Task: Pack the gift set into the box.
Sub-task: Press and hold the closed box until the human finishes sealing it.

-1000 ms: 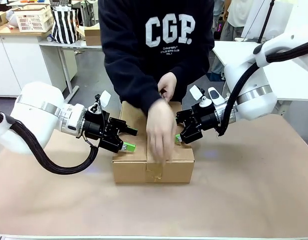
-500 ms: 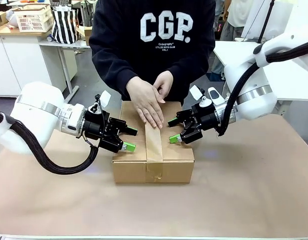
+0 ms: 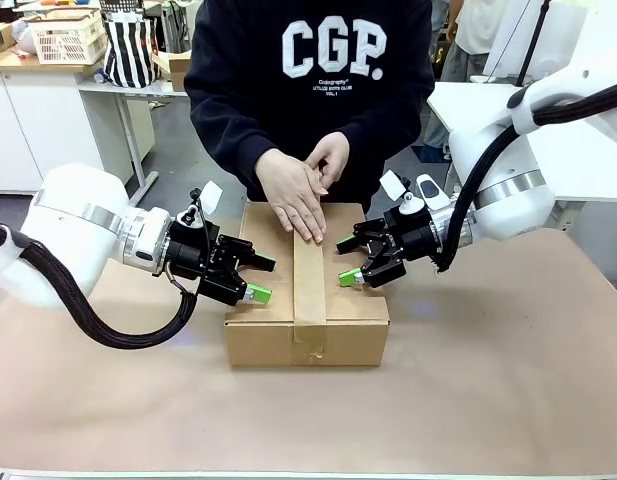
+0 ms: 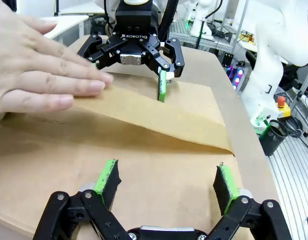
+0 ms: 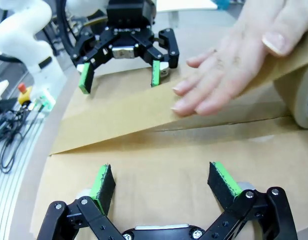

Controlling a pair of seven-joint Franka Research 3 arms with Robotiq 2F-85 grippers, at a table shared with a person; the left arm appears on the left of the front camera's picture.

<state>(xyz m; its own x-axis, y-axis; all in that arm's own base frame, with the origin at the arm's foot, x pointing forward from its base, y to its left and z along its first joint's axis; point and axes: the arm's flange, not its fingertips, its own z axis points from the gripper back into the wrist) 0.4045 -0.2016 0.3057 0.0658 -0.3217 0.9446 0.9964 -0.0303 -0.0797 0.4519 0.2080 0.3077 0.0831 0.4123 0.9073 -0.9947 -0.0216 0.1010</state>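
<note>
The person's hand point(image 3: 296, 202) had slid back along the taped box point(image 3: 308, 300); left end effector point(image 3: 256, 279) and right end effector point(image 3: 347, 261) stayed spread, empty.

Brown box point(image 3: 348, 320), paler tan tape strip point(image 3: 309, 290); black pincers, seemingly green-padded fingertips point(image 4: 108, 176).

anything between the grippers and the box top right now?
No. The person's hand lies flat on the tape strip along the box top's centre seam, between the left gripper and right gripper. Both grippers are open over the closed flaps on either side, with nothing under their fingers.
</note>
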